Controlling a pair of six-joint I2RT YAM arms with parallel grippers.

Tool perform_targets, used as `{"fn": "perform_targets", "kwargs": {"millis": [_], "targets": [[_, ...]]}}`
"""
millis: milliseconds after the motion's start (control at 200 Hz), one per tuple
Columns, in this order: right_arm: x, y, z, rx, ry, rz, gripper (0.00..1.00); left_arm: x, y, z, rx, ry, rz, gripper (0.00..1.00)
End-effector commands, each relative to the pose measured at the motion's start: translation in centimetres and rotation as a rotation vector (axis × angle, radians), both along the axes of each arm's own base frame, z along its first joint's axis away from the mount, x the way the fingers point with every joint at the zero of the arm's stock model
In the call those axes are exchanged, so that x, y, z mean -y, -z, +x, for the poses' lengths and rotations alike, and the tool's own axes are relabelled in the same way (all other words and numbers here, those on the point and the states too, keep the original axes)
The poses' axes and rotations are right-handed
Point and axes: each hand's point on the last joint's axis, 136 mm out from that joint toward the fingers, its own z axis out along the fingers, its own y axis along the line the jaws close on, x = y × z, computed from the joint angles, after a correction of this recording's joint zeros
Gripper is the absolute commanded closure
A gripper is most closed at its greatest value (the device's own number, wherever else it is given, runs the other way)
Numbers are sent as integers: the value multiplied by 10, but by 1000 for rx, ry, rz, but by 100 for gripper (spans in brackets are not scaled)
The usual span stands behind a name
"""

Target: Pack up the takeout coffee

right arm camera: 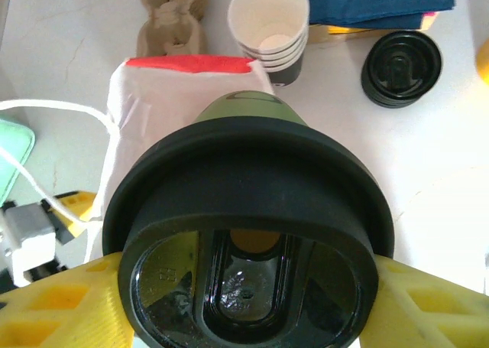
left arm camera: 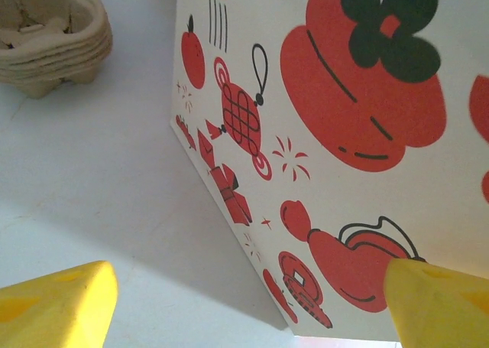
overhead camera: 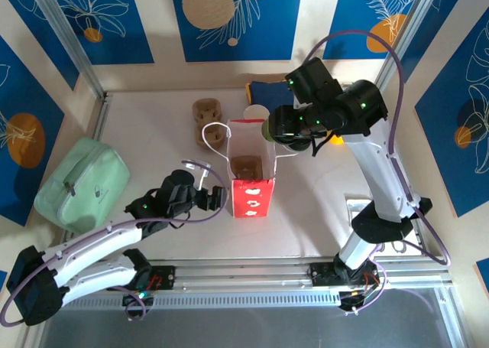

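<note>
Green-sided, black-lidded coffee cup (right arm camera: 248, 233), clamped in right gripper (right arm camera: 248, 310) over paper bag (right arm camera: 176, 95), left gripper (left arm camera: 244, 313) open beside it

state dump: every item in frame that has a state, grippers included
paper bag: upright, mouth open, cardboard carrier inside.
takeout coffee: lidded, held at the paper bag's far rim, not yet in.
right gripper: shut on the takeout coffee.
left gripper: open, beside the paper bag.
cup stack: upright, lidless.
loose lid: off, lying flat.
carrier stack: nested, upright.
</note>
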Motion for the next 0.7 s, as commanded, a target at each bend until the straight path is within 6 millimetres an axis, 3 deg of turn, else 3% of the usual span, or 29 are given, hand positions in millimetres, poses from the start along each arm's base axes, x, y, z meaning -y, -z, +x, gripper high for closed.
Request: {"fn": "perform_targets", "kwargs": {"millis": [0,355,695], "targets": [[9,16,-28,-108,-10,-82,37,9,-1,-2,19,32,-13,10],[-24,46,-40,-201,-99,-143,38,34,0,-9,44,120,-19,11],[-38,85,-47,-329,-137,-225,38,32,2,-12,60,127,6,11]]}}
